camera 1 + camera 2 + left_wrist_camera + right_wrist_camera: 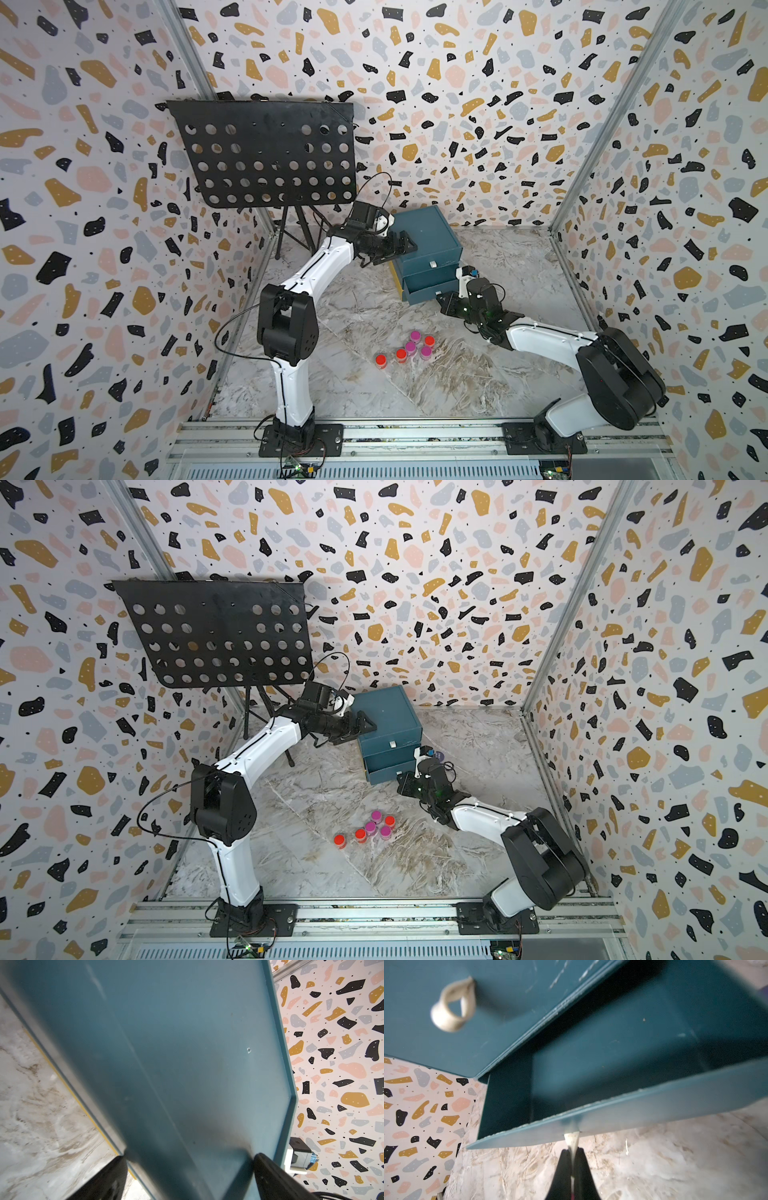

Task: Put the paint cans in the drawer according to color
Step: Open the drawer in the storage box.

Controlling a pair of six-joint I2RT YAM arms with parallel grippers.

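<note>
pull [572, 1138] of a lower drawer [623, 1103] pinched in the right gripper [572, 1151], six paint cans [410, 346] on the table [478, 374]

far left, at the back: black perforated music stand [266, 153], tilted, on thin legs.

next along, left gripper [392, 252]: jaws spread wide, astride the upper left edge of the teal chest [424, 232]. in the wrist view, one black finger [270, 1176] over the flat top, the other down beside the side wall with the yellowish bottom edge. pressing on the chest or only close to it, cannot tell.

front centre, on the marble table: paint cans upright in a loose cluster, three with magenta lids, three with red-orange lids. five packed close, one red-orange can [380, 360] a little apart at the cluster's left. well apart from the chest, in neither gripper.

behind them, by the back wall: chest with a drawer front and its white loop [452, 1005] flush above, lower drawer standing partway out beneath it, dark inside open to the right wrist camera. middle or bottom drawer, hard to tell.

right of that drawer: right gripper, low over the table, fingers closed tight on the pull's white strip, just at the drawer front.
</note>
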